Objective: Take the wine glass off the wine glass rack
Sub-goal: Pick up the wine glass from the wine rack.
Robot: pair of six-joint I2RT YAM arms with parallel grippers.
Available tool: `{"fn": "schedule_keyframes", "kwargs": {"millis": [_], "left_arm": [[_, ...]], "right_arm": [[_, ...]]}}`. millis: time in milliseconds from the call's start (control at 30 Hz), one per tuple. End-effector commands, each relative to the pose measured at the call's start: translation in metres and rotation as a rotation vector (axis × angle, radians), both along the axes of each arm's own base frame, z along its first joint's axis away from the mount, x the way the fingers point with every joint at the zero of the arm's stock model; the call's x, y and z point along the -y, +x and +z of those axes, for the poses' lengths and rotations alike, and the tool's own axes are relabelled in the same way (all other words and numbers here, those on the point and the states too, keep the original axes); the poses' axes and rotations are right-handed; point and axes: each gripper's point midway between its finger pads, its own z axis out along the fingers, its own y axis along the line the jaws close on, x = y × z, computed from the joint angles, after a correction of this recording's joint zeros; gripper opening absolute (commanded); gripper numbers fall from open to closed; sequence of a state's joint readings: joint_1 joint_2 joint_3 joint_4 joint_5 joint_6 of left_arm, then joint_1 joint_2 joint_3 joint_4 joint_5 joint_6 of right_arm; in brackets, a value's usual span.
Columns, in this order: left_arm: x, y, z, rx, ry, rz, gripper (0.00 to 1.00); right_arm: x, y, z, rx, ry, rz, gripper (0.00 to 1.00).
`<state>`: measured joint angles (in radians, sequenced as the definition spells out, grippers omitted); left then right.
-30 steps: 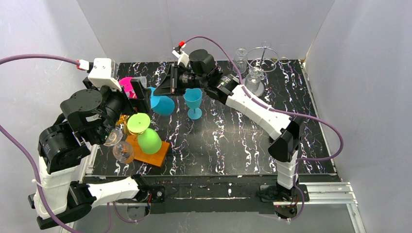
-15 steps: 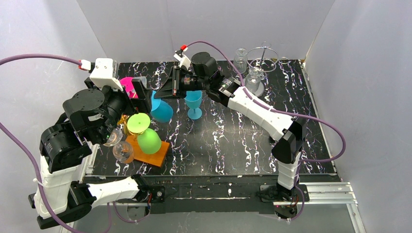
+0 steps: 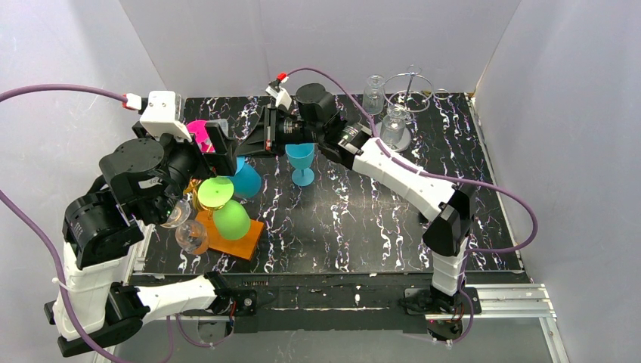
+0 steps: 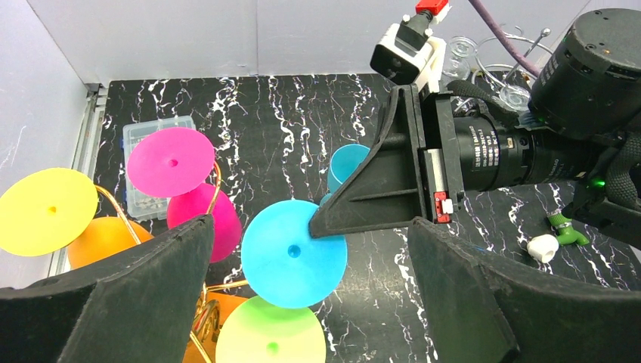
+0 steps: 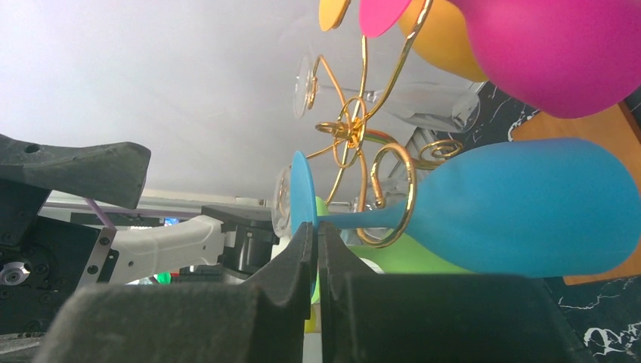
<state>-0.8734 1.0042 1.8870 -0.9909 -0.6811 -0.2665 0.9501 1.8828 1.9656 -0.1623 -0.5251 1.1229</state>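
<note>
A gold wire rack [image 3: 198, 198] on an orange base stands at the table's left, with coloured wine glasses hanging on it. The blue wine glass [image 3: 246, 181] hangs with its stem in a gold loop [image 5: 401, 189]. Its flat foot [image 4: 293, 255] faces the left wrist camera. My right gripper [image 5: 316, 231] is shut on the rim of that foot; its tip also shows in the top view [image 3: 243, 151]. My left gripper [image 4: 310, 234] is wide open and empty above the rack, a finger on each side of the blue foot.
Pink [image 4: 170, 162], yellow [image 4: 47, 210] and green [image 4: 270, 336] glasses hang close round the blue one. A teal goblet [image 3: 301, 160] stands beside the right arm. Clear glasses and a silver wire rack [image 3: 408, 87] stand at the back right. A clear box [image 4: 151, 132] lies behind the gold rack.
My right gripper has shifted a little left and nearer with the blue foot in it. The blue bowl has swung down toward the green glass. The left arm has hardly moved.
</note>
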Motion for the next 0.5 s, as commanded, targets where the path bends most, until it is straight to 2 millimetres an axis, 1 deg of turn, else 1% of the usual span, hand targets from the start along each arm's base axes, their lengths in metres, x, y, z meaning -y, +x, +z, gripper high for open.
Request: {"fn": "schedule_keyframes", "kwargs": {"millis": [0, 167, 333, 467], "left_arm": [[-0.006, 0.001, 0.003, 0.015, -0.024, 0.037, 0.99], [-0.008, 0.0, 0.003, 0.017, -0.027, 0.041, 0.99], [-0.009, 0.0, 0.005, 0.021, -0.032, 0.042, 0.99], [-0.011, -0.001, 0.007, 0.026, -0.036, 0.047, 1.0]], "right_arm": [[0.005, -0.015, 0.039, 0.052, 0.096, 0.023, 0.01], [0.0, -0.012, 0.036, 0.052, 0.097, 0.02, 0.01], [-0.009, -0.005, 0.041, 0.064, 0.114, 0.013, 0.01], [-0.017, 0.0, 0.04, 0.061, 0.115, 0.016, 0.01]]}}
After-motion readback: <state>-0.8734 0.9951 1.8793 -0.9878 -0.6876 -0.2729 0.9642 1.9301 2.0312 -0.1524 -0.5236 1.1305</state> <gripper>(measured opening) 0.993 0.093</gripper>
